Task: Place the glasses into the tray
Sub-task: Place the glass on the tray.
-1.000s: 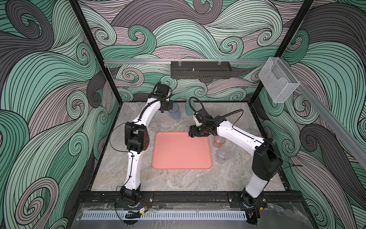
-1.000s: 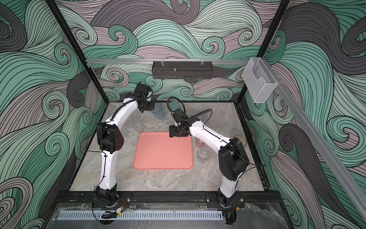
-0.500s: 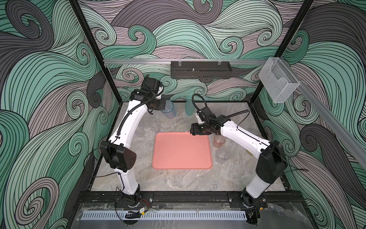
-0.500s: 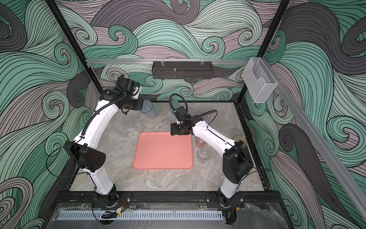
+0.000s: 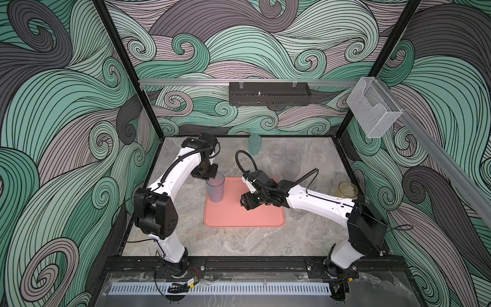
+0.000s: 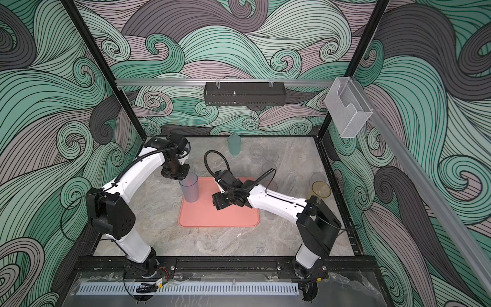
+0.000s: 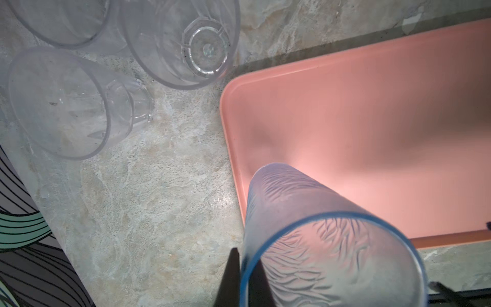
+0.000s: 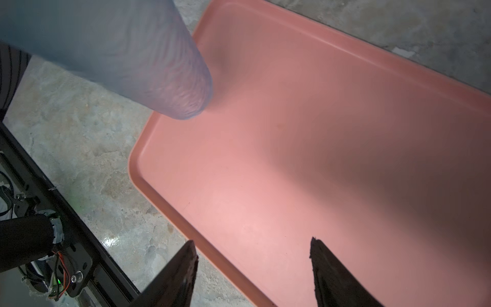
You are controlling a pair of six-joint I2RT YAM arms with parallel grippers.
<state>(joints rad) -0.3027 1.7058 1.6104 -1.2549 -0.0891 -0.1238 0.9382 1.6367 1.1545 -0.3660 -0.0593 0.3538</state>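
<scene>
While at tray, tumbler in L-grpr

- The tray was flat, salmon-pink and rectangular, with rounded corners and a low rim, and lay mid-table.
- A tall blue-grey tumbler, see-through with a rippled wall, stood upright with its mouth up. Its base was over the tray's left side; contact with the tray floor was unclear.
- A teal tumbler stood upright by the back wall.
- Clear glasses clustered to its right, off the tray.
- An amber glass stood near the right wall.
- Three clear cups stood close together on the table, just off the tray's far left corner.
</scene>
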